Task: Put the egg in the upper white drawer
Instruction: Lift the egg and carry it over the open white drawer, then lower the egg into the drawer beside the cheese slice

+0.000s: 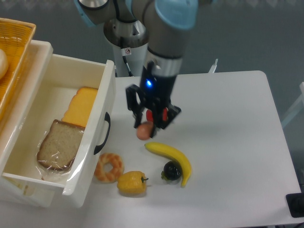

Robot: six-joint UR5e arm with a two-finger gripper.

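the tool [147, 124] stands over the egg [145, 131], near the middle of the counter [228, 118]; its two fingers straddle the egg's upper part and are clenched on it. the egg is held well above the counter, at about 3 o'clock from the upper white drawer [76, 185], which stands pulled open with its black handle [102, 133] facing the egg. judged risks: the egg is smooth and rounded, so an off-centre squeeze could let it fall toward the banana [172, 156] at 5 o'clock; a low carry toward 9 o'clock could strike the drawer's front wall. the drawer already holds a bread slice [59, 145] and a yellow slab [80, 108], leaving limited bare floor. the drawer's left edge and the wicker basket [16, 52] are cut off by the frame, and the dark round fruit [171, 170] beside the banana is hard to identify.
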